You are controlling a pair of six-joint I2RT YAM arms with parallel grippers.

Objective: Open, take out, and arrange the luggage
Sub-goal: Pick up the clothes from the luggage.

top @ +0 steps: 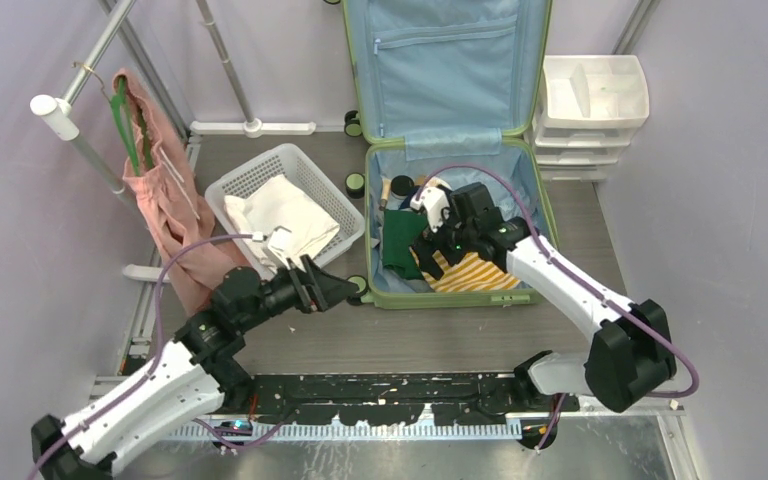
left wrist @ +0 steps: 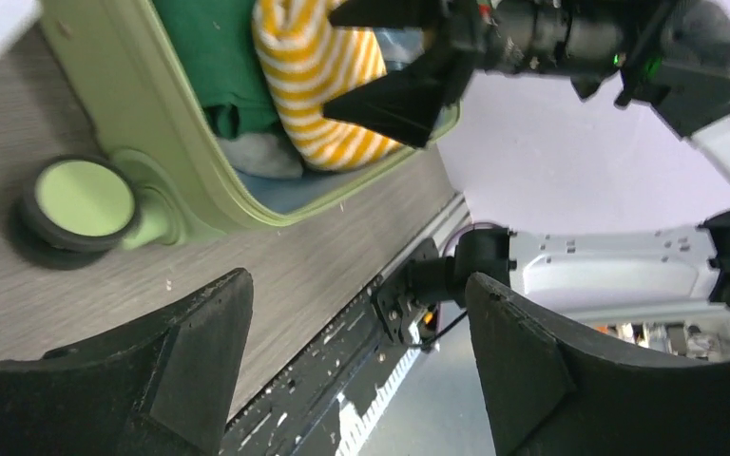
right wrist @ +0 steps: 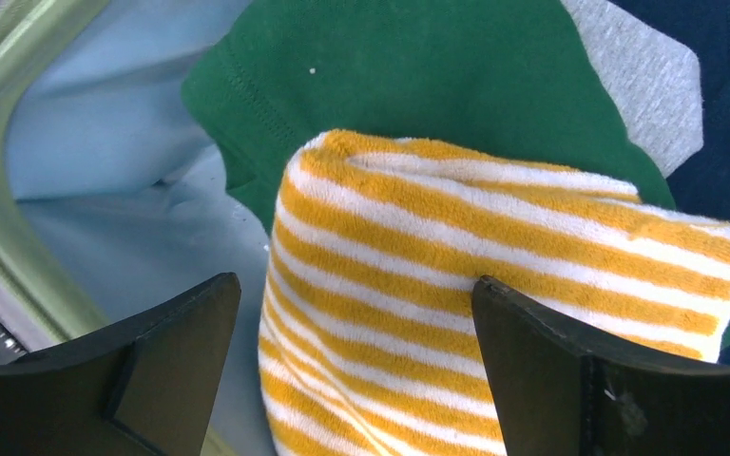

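No text, label, brand or number legible in any of the three views. Luggage [top: 445,80]: shell, lining and wheels show no readable marking.

Pale lilac walls [top: 730,150], grey wood-grain floor [top: 440,335], white drawer unit [top: 593,95], metal clothes rail [top: 60,118]

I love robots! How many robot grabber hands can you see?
2. The left gripper hovers beside the luggage's near-left corner, open; the right gripper hangs open over the yellow-striped towel inside the luggage. None look hidden.
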